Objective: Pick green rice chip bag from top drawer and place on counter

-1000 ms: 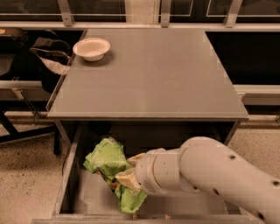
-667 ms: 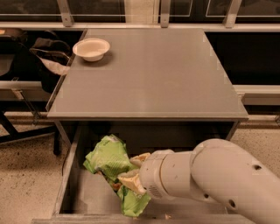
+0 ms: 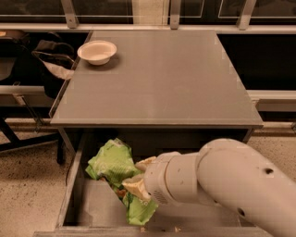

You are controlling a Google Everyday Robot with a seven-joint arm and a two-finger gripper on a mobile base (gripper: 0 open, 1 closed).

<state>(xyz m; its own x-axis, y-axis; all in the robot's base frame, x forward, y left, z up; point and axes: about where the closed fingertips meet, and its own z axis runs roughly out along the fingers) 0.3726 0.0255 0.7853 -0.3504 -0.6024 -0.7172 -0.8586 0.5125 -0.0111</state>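
At six o'clock we see the gripper (image 3: 137, 175) clamped on the crinkled foil green rice chip bag (image 3: 112, 161) (its middle hidden) in the flat grey top drawer (image 3: 95, 206).

On my feed, dark glazed panels (image 3: 101, 7) in a pale metal frame (image 3: 69, 14) run behind the back edge of the counter (image 3: 162, 78), with a light wall strip (image 3: 150, 9) behind the middle of that edge. Beyond the left edge stand a dark bag (image 3: 51, 51) and black furniture legs (image 3: 23, 141). Beyond the right edge runs a pale ledge (image 3: 273, 97). The floor (image 3: 27, 185) is speckled beige. Lighting is warm and even. The gripper (image 3: 138, 176) is below the front edge, clamped on the green rice chip bag (image 3: 111, 159).
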